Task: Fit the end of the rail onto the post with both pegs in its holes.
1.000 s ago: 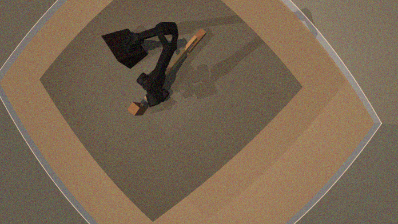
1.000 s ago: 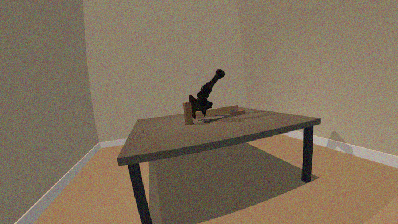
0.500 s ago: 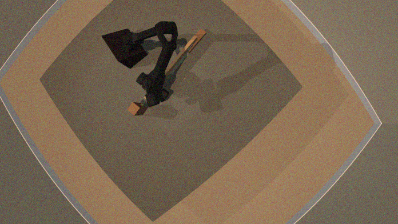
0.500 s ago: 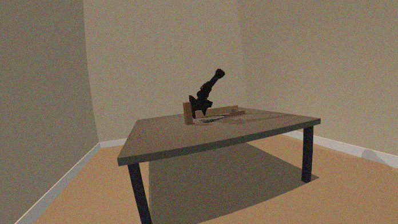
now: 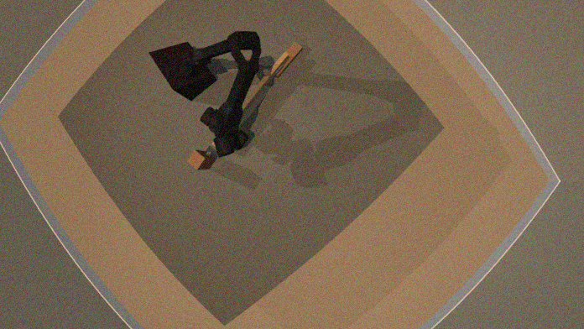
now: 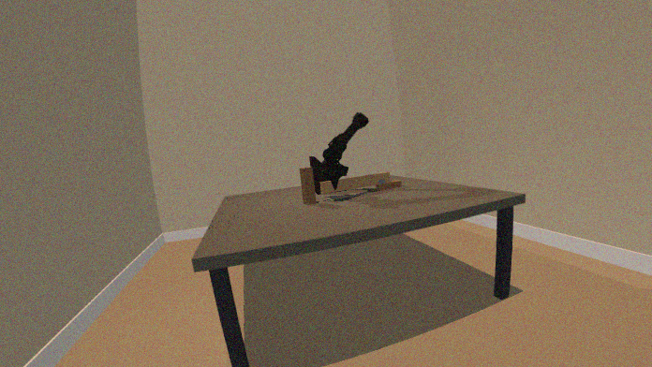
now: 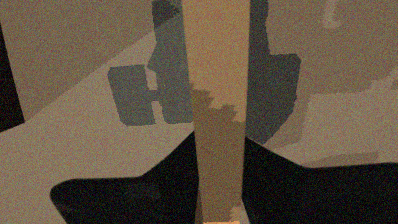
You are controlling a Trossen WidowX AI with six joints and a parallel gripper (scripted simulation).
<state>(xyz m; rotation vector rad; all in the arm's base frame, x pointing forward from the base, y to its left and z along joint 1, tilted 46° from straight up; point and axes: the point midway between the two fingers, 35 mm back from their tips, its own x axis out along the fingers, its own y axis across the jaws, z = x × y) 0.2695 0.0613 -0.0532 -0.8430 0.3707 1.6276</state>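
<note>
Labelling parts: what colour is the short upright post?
Light tan wood, clearest in the exterior view.

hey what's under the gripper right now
The gripper is shut on the rail, close to the post. Below the rail lie shadows on the table. The pegs and holes are covered.
</note>
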